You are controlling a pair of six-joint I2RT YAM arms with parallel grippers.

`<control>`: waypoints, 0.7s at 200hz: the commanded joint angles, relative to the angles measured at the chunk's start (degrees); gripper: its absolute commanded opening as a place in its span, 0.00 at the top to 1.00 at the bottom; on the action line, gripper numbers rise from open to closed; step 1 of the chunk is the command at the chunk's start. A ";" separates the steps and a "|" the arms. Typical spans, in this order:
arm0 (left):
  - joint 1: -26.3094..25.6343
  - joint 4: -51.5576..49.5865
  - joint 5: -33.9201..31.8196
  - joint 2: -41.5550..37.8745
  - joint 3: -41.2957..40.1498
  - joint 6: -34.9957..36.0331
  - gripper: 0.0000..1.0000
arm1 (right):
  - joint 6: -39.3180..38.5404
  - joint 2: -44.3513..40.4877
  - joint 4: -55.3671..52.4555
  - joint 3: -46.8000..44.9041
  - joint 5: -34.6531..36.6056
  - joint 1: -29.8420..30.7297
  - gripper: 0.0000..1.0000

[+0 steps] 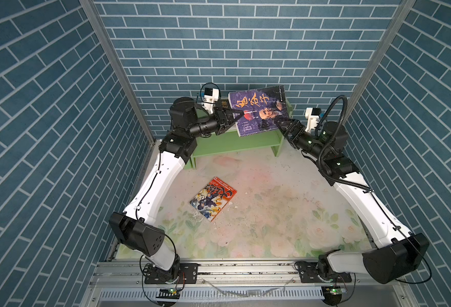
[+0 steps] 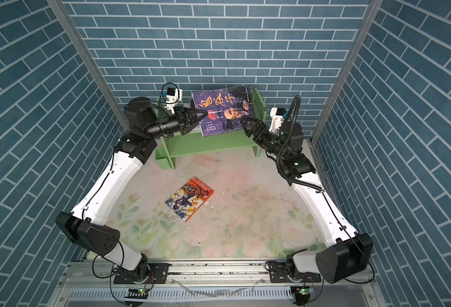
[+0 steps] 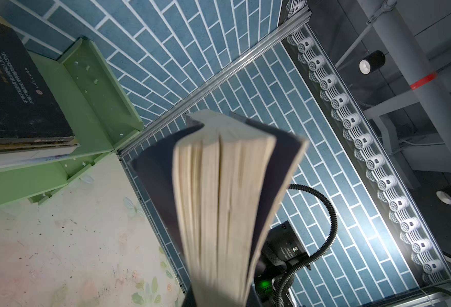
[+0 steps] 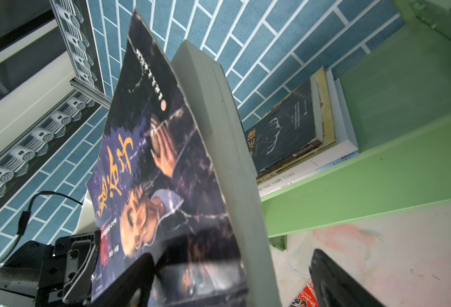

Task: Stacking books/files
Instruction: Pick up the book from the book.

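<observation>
**A:** So, where is the purple paperback with orange characters (image 1: 259, 109) on its cover?

**B:** Up in the air over the light green wooden shelf (image 1: 232, 141), tilted, with its cover facing the top cameras. Both top views show it apart from the shelf boards.

**A:** What holds it?

**B:** The left gripper (image 1: 242, 114). Its fingers are pinched narrow on the edge of the purple paperback nearest the left arm. In the left wrist view the cream page block (image 3: 224, 199) fills the middle, right in front of the camera.

**A:** And the right gripper (image 1: 280, 124)?

**B:** It is at the book's lower corner on the right arm's side, with its jaws spread wide. In the right wrist view one finger (image 4: 134, 281) sits against the cover, and the other finger (image 4: 336, 281) stands clear of the page edge with a gap between, so it has no grip.

**A:** Any other books?

**B:** A red comic book (image 1: 213, 198) lies flat and skewed on the floral-printed table (image 1: 272, 212), well apart from both grippers. On the shelf's upper board a black paperback (image 4: 283, 133) tops a flat stack. Under it are a yellow-edged book and white ones, though I cannot tell how many.
</observation>
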 commanded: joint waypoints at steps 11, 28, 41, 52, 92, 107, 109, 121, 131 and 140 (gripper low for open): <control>0.33 8.56 2.04 0.30 1.13 -1.76 0.95 | 7.07 3.14 10.19 1.25 -4.55 -0.10 0.20; 0.41 8.52 2.14 0.48 1.13 -1.80 0.95 | 9.28 4.03 13.31 0.98 -5.49 -0.06 0.28; 0.49 8.52 2.30 0.83 1.21 -1.80 0.96 | 10.25 4.41 14.87 0.89 -5.87 -0.08 0.35; 0.50 8.43 2.27 1.12 1.13 -3.42 0.95 | 10.75 4.46 15.45 0.98 -5.87 -0.08 0.42; 0.93 8.26 1.89 2.31 1.29 -3.59 0.93 | 11.35 3.99 16.16 1.32 -5.71 -0.07 0.74; 1.10 8.26 1.61 2.73 1.45 -3.72 0.90 | 11.47 3.94 16.15 1.31 -5.30 -0.07 0.83; 1.11 8.26 1.57 2.81 1.52 -3.73 0.89 | 11.49 3.87 16.11 1.26 -5.27 -0.07 0.84; 1.11 8.26 1.47 3.21 1.81 -3.91 0.85 | 11.67 3.84 16.19 1.21 -4.70 -0.07 0.89; 1.11 8.36 1.43 3.56 2.01 -4.05 0.82 | 12.13 3.94 16.42 1.28 -4.32 -0.07 0.93; 1.11 8.42 1.40 3.82 2.14 -4.09 0.80 | 12.65 4.06 16.91 1.26 -3.90 -0.08 0.94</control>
